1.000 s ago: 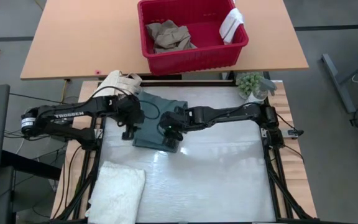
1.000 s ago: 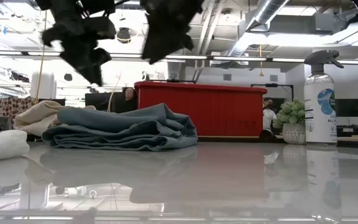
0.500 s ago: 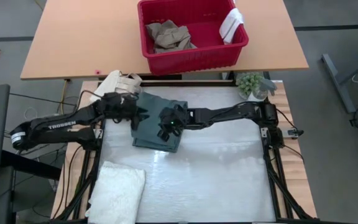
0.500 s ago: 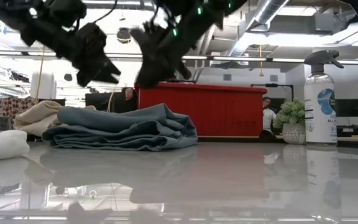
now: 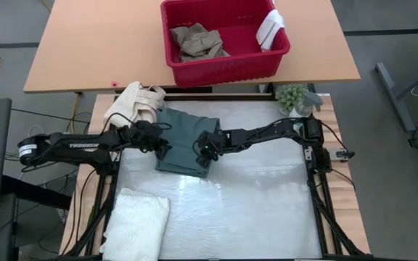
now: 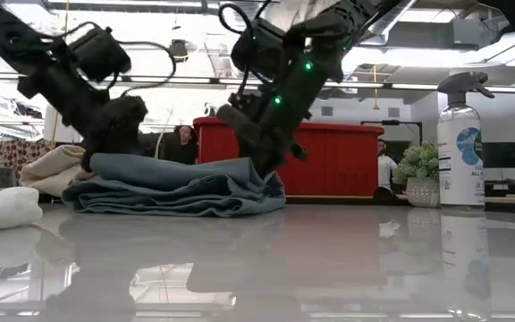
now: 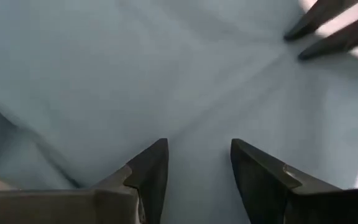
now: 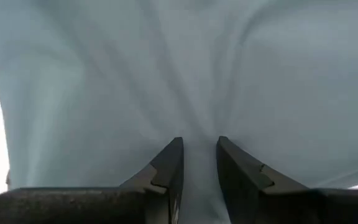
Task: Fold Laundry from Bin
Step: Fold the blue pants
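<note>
The teal-green garment (image 5: 183,130) lies folded in several layers on the table's far left part; it also shows in the low view (image 6: 177,183). My left gripper (image 5: 162,148) is down on its left edge, fingers apart (image 7: 197,146). My right gripper (image 5: 203,148) is down on its near right part, fingers nearly together (image 8: 199,143) with cloth between them. The red bin (image 5: 223,36) stands on the wooden table behind, with tan khaki trousers (image 5: 197,41) inside and a small white cloth (image 5: 271,27) over its rim. A folded white towel (image 5: 138,221) lies at the near left corner. My left gripper rests its two parted fingertips (image 7: 157,155) on the garment's top layer (image 7: 194,118) near its left edge, slanting down from the table's left. Creases run out from the tips. The garment lies flat on the table. Whether cloth is caught between the fingers I cannot tell. My right gripper pinches a fold of the garment's top layer (image 8: 199,124) between its two fingers, slanting down from the table's right. Creases run together into the narrow gap. The garment stays on the table; how many layers are caught I cannot tell.
A cream canvas bundle (image 5: 138,101) lies against the garment's far left side. A small potted plant (image 5: 292,98) and a spray bottle (image 6: 461,143) stand at the far right corner. The table's near and right parts are bare (image 5: 252,210).
Both grippers have come down from well above the garment onto it, the left at its left edge, the right at its near right part. The garment has stayed where it was.
</note>
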